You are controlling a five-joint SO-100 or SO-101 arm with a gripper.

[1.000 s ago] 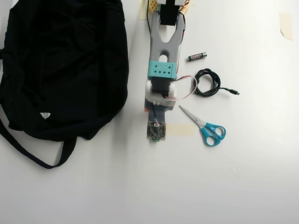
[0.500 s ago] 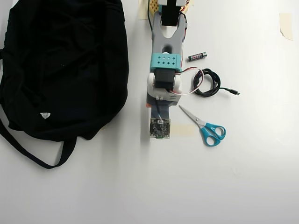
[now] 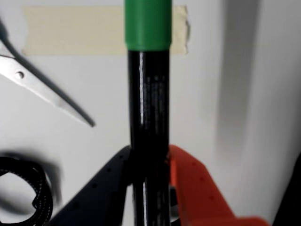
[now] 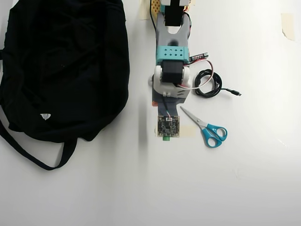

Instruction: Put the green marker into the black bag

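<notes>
Hand (image 3: 149,188) is pinched on the marker (image 3: 148,94) — black finger on one side of the barrel, orange finger on the other, green cap pointing away from the wrist. In the overhead view only a green tip (image 4: 166,138) shows below the wrist camera board; the rest is hidden under the arm. Marker sits over the desk (image 4: 235,188) by a tape strip (image 4: 188,131), just beside the scissors (image 4: 207,127) and well apart from the bag (image 4: 66,66), which lies at that view's left.

Step in hand, as judged: carry to bag.
- Keep grip firm; barrel is slim and glossy, so it may slip or pivot.
- Raise enough to clear the bag's edge before swinging over.
- Bag opening can't be made out — release over the fabric's gap, not on top.

Count: 1 marker, 1 bag, 1 scissors, 1 cable (image 4: 208,84), 1 battery (image 4: 199,56).
</notes>
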